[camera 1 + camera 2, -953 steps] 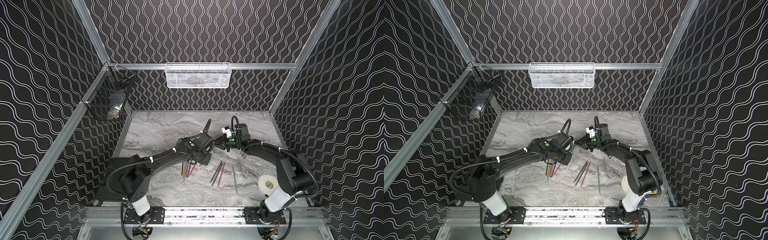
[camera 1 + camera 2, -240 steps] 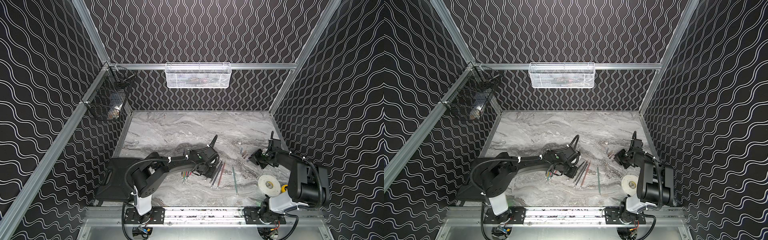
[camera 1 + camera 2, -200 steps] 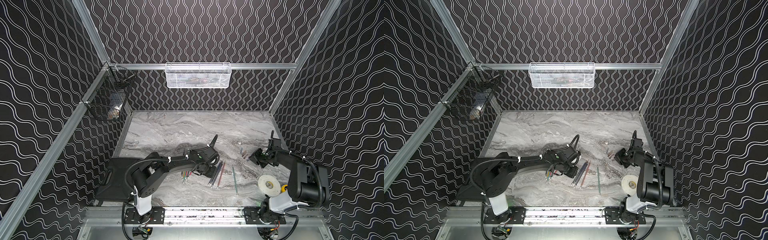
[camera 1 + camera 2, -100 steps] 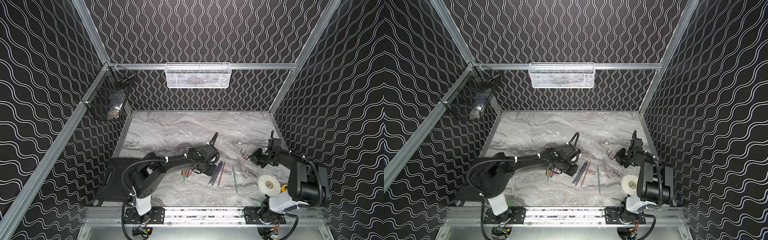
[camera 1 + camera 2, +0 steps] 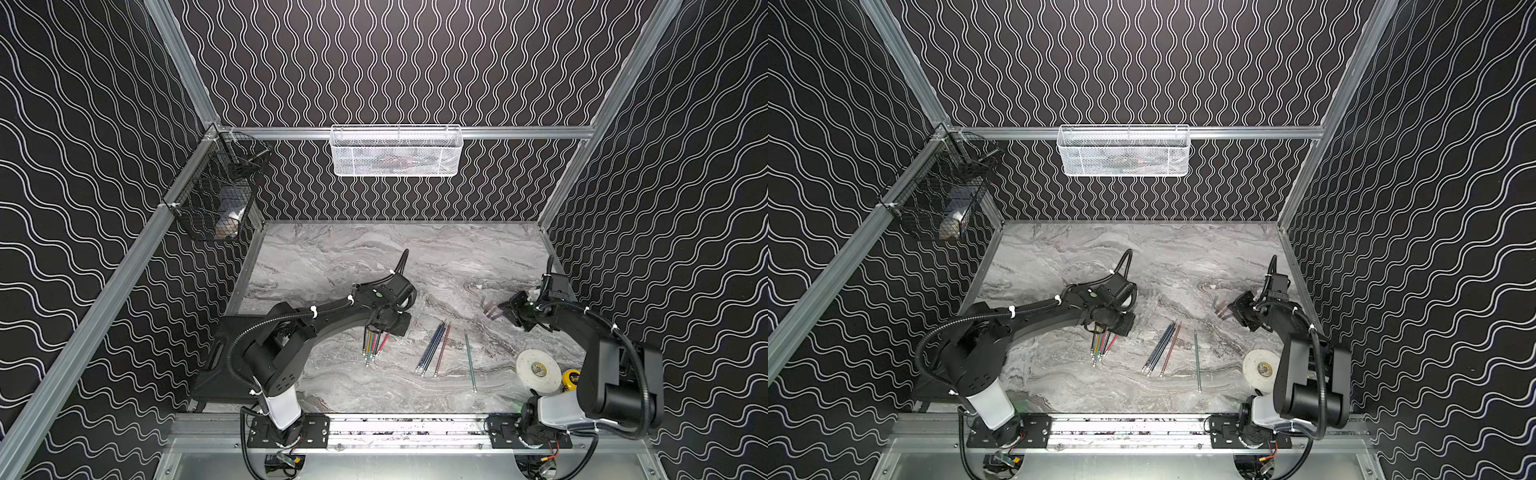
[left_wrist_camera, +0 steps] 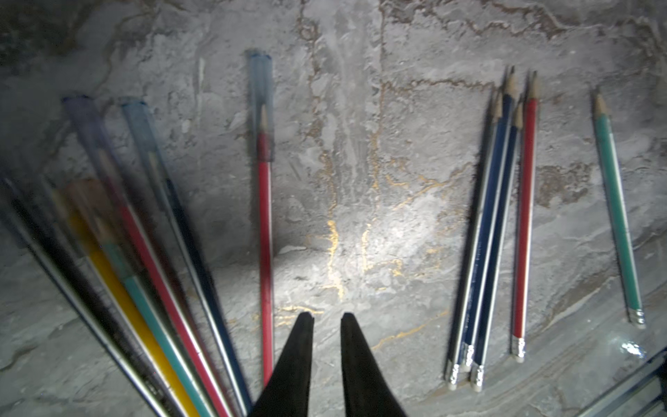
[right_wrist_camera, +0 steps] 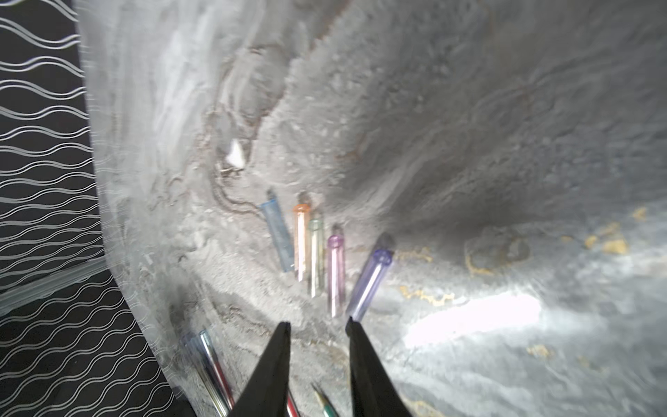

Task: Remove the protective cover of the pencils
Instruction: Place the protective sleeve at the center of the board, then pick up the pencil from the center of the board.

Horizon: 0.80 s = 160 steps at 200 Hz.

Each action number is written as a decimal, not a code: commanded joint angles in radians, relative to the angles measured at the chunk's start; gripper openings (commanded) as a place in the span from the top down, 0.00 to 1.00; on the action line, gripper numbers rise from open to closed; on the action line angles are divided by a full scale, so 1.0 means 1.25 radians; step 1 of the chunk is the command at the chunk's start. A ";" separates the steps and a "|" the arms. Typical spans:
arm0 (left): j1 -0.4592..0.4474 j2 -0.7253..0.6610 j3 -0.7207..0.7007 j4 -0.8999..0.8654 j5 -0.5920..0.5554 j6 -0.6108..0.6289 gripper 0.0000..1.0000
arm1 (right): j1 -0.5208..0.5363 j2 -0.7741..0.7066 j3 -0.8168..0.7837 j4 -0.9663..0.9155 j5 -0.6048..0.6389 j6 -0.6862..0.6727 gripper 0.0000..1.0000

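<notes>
Roughly halfway on the marble worktop (image 5: 332,257). Five bare pencils (image 5: 432,349) lie with points exposed between the middle and the front edge, one green pencil (image 5: 469,361) a little apart from the rest. Five tinted caps (image 7: 317,256) lie side by side near the right edge, well clear of them.

About six capped pencils (image 5: 372,344) are left toward the middle. In the left wrist view they fan out, with a lone red pencil (image 6: 265,224) beside them, its tip inside a bluish sleeve.

The left gripper (image 6: 325,316) hovers just beside that red pencil, jaws a narrow slit apart and empty. The right gripper (image 7: 317,325) hangs over the row of caps, jaws parted, holding nothing — the purple cap's end lies just off one fingertip.

One blue barrel carries faint print, and the hub of the white tape roll (image 5: 538,369) at the front right corner bears a label — neither is legible.
</notes>
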 commanded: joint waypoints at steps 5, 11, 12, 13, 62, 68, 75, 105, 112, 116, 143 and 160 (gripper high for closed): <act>0.014 0.004 -0.012 -0.009 -0.019 0.014 0.76 | 0.001 -0.067 0.015 -0.072 0.020 -0.033 0.70; 0.016 0.007 -0.012 -0.010 -0.022 0.016 0.75 | 0.001 -0.083 0.017 -0.084 0.024 -0.038 0.70; 0.017 0.007 -0.012 -0.010 -0.023 0.017 0.75 | 0.001 -0.086 0.017 -0.085 0.024 -0.039 0.69; 0.018 0.008 -0.012 -0.010 -0.023 0.017 0.75 | 0.000 -0.089 0.018 -0.087 0.024 -0.040 0.69; 0.021 0.038 -0.004 -0.035 -0.051 0.050 0.67 | 0.001 -0.149 0.021 -0.126 0.021 -0.055 0.68; 0.022 0.042 -0.004 -0.039 -0.058 0.052 0.68 | 0.000 -0.146 0.019 -0.123 0.016 -0.054 0.68; 0.021 0.046 -0.004 -0.042 -0.064 0.053 0.68 | 0.001 -0.142 0.016 -0.119 0.010 -0.052 0.68; 0.021 0.060 -0.005 -0.037 -0.067 0.052 0.71 | 0.000 -0.137 0.002 -0.098 -0.011 -0.042 0.68; 0.021 0.065 -0.003 -0.037 -0.064 0.051 0.72 | 0.001 -0.135 0.001 -0.096 -0.011 -0.042 0.68; 0.021 0.067 -0.002 -0.037 -0.062 0.051 0.72 | 0.001 -0.135 0.001 -0.097 -0.011 -0.043 0.68; 0.021 0.091 0.016 -0.037 -0.054 0.050 0.84 | 0.001 -0.135 0.004 -0.103 -0.014 -0.050 0.68; 0.021 0.114 0.038 -0.041 -0.052 0.052 0.90 | 0.000 -0.138 0.003 -0.102 -0.016 -0.049 0.68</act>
